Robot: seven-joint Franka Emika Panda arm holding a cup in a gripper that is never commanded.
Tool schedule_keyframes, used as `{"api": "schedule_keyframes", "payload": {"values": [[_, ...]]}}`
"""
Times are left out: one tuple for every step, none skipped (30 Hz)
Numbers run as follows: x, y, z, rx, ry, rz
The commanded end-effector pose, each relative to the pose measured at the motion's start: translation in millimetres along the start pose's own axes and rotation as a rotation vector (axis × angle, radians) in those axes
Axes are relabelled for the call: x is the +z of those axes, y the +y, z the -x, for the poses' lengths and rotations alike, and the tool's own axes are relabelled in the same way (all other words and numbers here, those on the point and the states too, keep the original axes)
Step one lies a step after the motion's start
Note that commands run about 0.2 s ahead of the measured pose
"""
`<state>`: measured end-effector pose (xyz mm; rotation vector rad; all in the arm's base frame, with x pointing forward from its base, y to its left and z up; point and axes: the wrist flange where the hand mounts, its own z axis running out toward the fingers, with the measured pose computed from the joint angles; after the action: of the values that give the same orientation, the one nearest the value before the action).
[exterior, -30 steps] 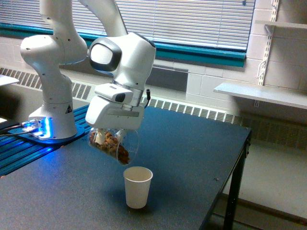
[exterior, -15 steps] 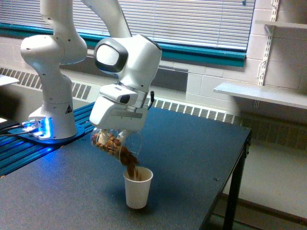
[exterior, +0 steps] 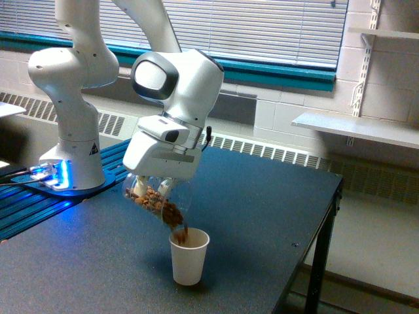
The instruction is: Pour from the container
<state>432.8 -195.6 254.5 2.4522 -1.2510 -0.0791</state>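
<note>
Pinching the container [exterior: 159, 199], tool [exterior: 152, 186] tilts its mouth down-right, over paper cup [exterior: 188, 255].

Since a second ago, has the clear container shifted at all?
Yes. The container has tipped further but stayed nearly in place above the standing paper cup; its brown contents now spill in.

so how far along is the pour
Done: the clear container is tipped over the paper cup. In hand: brown pieces are falling from its mouth into that cup, the hand gripping the container. Left: a good share remains inside.
</note>
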Motion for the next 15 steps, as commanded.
{"api": "schedule_keyframes", "payload": {"values": [[-7.0, -0.4, -1.8, 0.017, 0.009, 0.016], [-7.7, -0.2, -2.1, 0.018, 0.008, 0.017], [-7.9, 0.1, -2.2, 0.019, 0.008, 0.018], [-8.6, 0.2, -2.4, 0.02, 0.008, 0.021], [-9.4, 0.4, -2.6, 0.022, 0.007, 0.024], [-10.0, 0.5, -2.9, 0.024, 0.006, 0.025], [-10.4, 0.7, -3.2, 0.025, 0.006, 0.026], [-10.9, 0.8, -3.7, 0.024, 0.006, 0.026], [-11.7, 0.8, -4.5, 0.024, 0.007, 0.028], [-12.1, 0.7, -4.9, 0.026, 0.008, 0.027], [-12.5, 0.5, -5.2, 0.028, 0.008, 0.026], [-12.9, 0.3, -5.4, 0.03, 0.008, 0.027], [-13.5, 0.1, -5.9, 0.031, 0.008, 0.027], [-14.1, -0.2, -6.3, 0.031, 0.008, 0.027], [-15.0, -0.6, -6.7, 0.032, 0.009, 0.029]]}}
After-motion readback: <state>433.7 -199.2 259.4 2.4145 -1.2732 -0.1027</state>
